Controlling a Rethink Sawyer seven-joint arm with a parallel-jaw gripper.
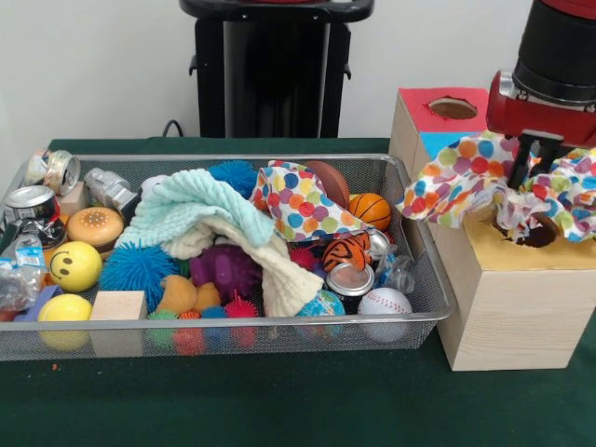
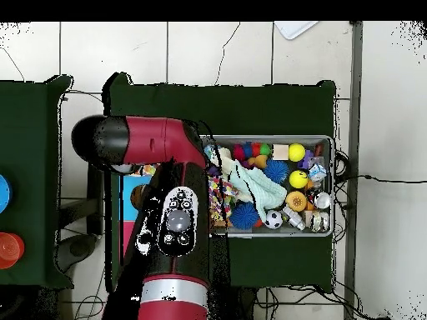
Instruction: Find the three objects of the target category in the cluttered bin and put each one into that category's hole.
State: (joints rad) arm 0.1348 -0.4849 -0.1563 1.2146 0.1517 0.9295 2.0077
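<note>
A silver wire-mesh bin [image 1: 410, 244] fills the left and centre of the table, crowded with balls, cans, a smiley ball [image 1: 75, 265] and fluffy mint and cream towels [image 1: 219, 226]. Among them, toward the right, lies one polka-dot cloth [image 1: 300, 207], bunched and partly tucked under the towels. Further right, over the yellow-topped box [image 1: 531, 256], the gripper [image 1: 527, 168] hangs with a second polka-dot cloth [image 1: 466, 177] draped around it above the hole [image 1: 533, 233] (whether the fingers are pinching it cannot be told). The cloth looks light, limp and floppy; a raised fold is probably the best hold.
</note>
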